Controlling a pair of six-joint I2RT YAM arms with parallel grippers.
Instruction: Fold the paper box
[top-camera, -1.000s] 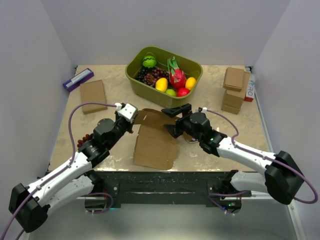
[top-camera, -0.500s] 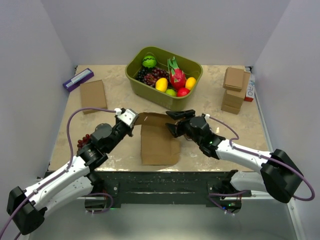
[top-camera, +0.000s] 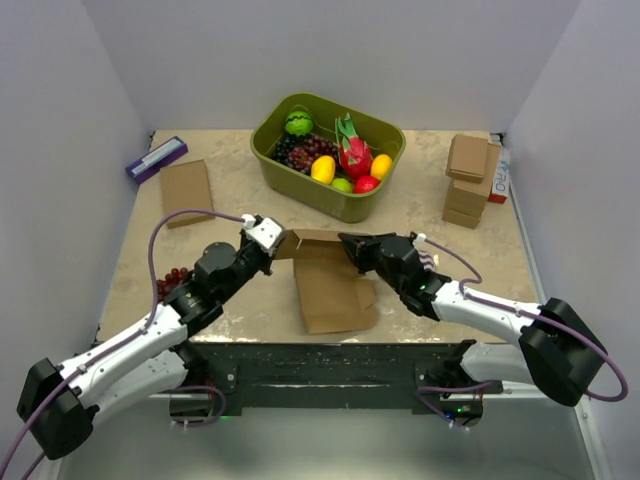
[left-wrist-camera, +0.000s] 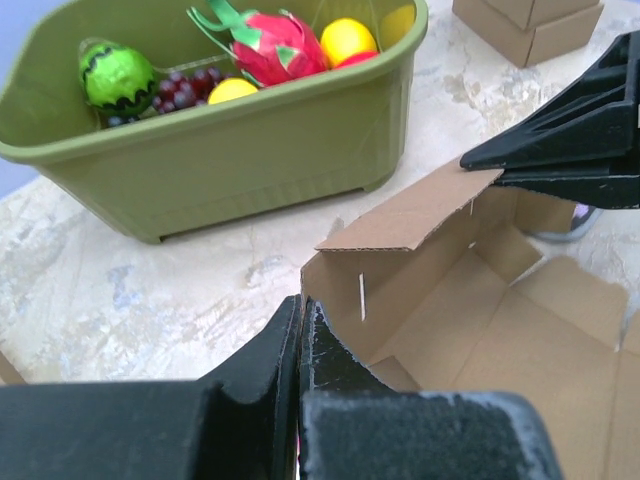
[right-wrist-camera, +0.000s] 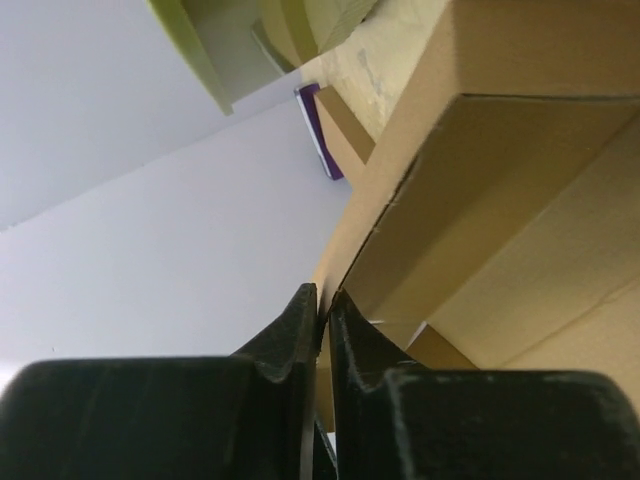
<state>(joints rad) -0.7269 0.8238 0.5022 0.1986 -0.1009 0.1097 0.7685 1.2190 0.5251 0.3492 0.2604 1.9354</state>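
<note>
Cardboard die-cut in plain brown, the paper box (top-camera: 335, 292) is held six o'clock of the green plastic tub (top-camera: 305, 185); the left gripper (top-camera: 272, 238) pinches its raised wall's nine-o'clock end, the right gripper (top-camera: 348, 242) the three-o'clock end.

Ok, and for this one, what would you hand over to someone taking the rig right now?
Left gripper: shut on the left end of the paper box, at its raised back wall.
Right gripper: shut on the right end of that wall, at the top flap.
Box: held up off the table in front of the green bin, between the arms, base hanging.
Done: back wall upright, top flap bent over.
Left: most other panels hang open; raise, tuck and close them.
</note>
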